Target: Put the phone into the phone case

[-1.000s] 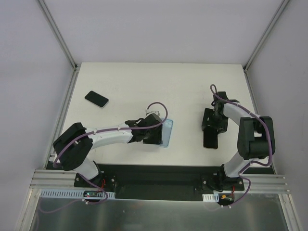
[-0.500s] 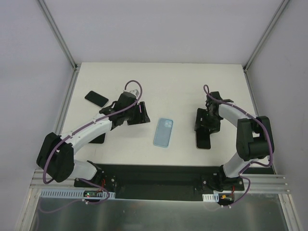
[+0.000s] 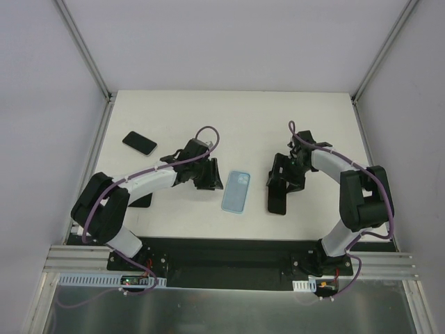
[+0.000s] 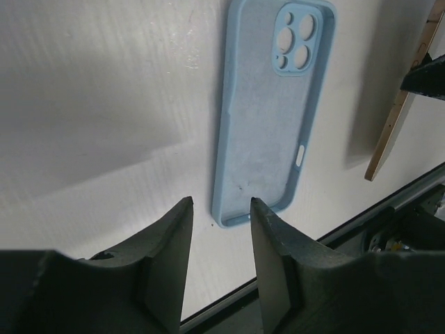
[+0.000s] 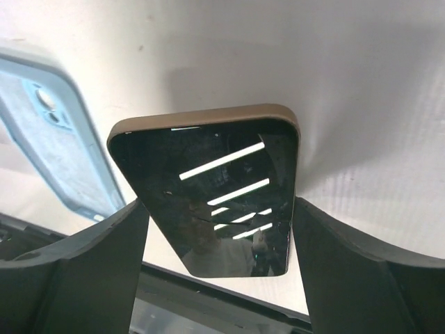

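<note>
The light blue phone case lies flat on the white counter between the two arms, hollow side up, its long axis running near to far with a slight lean and its camera cutout at the far end. The right end effector is clamped across the width of the gold-edged phone, one finger on each long edge, just right of the case. The phone's long axis lies roughly parallel to the case, its dark screen faces the wrist camera, and its free end points toward the near edge; it seems to hang tilted above the counter, though contact is hard to judge. The left end effector hovers just left of the case, fingers partly apart and holding nothing. A black phone lies far left.
</note>
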Controlling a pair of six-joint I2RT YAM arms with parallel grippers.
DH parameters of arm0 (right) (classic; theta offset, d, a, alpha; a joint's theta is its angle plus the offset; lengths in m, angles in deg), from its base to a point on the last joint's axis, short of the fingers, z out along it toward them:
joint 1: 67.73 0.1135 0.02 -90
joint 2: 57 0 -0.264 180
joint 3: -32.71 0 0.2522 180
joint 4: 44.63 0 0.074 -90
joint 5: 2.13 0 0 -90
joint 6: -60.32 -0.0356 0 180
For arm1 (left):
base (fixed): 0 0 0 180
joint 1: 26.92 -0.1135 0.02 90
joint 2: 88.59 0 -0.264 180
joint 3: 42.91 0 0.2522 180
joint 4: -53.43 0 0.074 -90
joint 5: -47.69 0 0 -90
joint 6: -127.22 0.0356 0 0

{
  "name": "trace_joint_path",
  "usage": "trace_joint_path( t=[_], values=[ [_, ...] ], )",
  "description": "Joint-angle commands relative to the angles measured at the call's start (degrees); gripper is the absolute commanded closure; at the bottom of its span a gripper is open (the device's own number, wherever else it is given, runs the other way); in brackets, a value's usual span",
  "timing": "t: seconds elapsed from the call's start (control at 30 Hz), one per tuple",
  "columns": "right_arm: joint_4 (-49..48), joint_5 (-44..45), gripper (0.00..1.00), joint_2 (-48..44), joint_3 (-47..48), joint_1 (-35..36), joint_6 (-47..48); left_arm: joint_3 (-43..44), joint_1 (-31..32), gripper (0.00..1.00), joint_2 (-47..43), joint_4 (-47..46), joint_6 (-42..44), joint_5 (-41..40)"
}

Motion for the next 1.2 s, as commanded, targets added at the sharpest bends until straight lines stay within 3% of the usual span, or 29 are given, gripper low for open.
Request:
trace_joint_path(
  t=[0.0,0.37,0.53,0.77,0.97,1.17],
  values=[
    [-2.36,-7.97,0.48,-2.67,0.45,1.08,-3.59,-0.53,2.69,0.64,3.25,-4.96,-2.32,3.91],
    [-5.79,-11.86,0.48,-4.43,2.64,6.88,-10.88,-0.27,8.76,0.75,5.73,-6.9,-6.62,2.68],
    [-6.67,-11.42,0.49,-4.17,4.4,9.17,-13.96,-2.19,10.79,0.77,-0.14,-7.52,-8.91,1.21],
    [-9.83,-11.77,0.49,-1.36,7.3,13.91,-19.49,-10.98,6.4,0.66,-16.76,-1.54,-9.26,-12.42],
    [-8.79,-10.98,0.48,2.6,11.25,15.5,-20.91,-11.79,1.65,0.65,-13.89,-1.45,-8.04,-11.03],
    [4.82,6.75,0.32,0.49,15.38,16.21,-8.54,-6.77,1.56,0.66,-8.0,-3.21,-4.26,-7.43]
  ],
)
